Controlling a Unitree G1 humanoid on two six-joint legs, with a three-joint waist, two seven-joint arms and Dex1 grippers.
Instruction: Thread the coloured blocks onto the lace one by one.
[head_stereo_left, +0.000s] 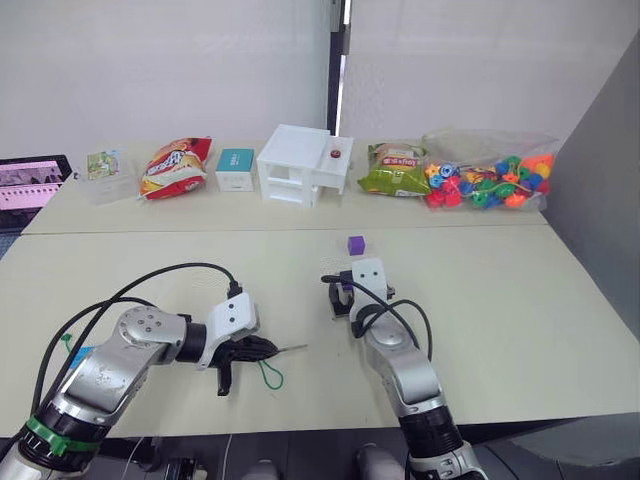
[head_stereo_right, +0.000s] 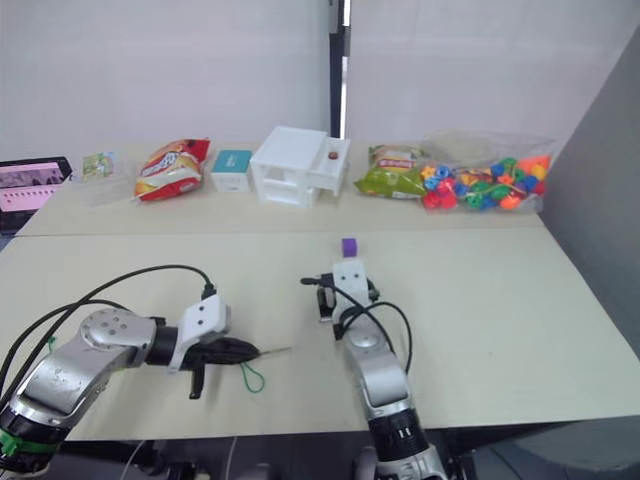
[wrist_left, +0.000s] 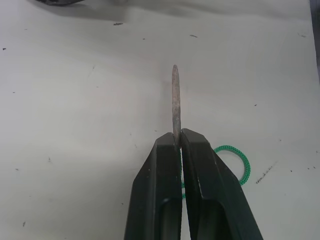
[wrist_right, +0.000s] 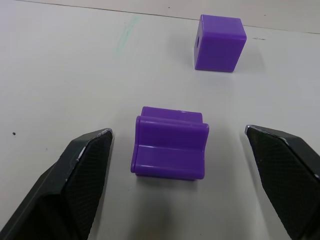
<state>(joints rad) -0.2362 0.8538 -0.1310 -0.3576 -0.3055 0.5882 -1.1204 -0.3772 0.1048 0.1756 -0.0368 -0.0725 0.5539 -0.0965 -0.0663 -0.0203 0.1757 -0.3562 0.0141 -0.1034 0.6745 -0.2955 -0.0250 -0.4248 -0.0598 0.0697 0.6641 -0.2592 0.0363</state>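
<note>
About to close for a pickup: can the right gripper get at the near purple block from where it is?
Probably yes. The right gripper is open, its fingers either side of the near purple block with bare table between. The other purple block sits farther off, out of the way.

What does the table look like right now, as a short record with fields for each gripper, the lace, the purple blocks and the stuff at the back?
left gripper: jaws shut on the lace, stiff pale tip sticking out ahead
lace: green cord looped on the table behind the jaws
right gripper: jaws open, one either side of the near purple block, not touching it
near purple block: on the table between the jaws
far purple block: beyond the first, apart from it, a hole in one side face
back of table: snack bags, white box, bag of beads
</note>
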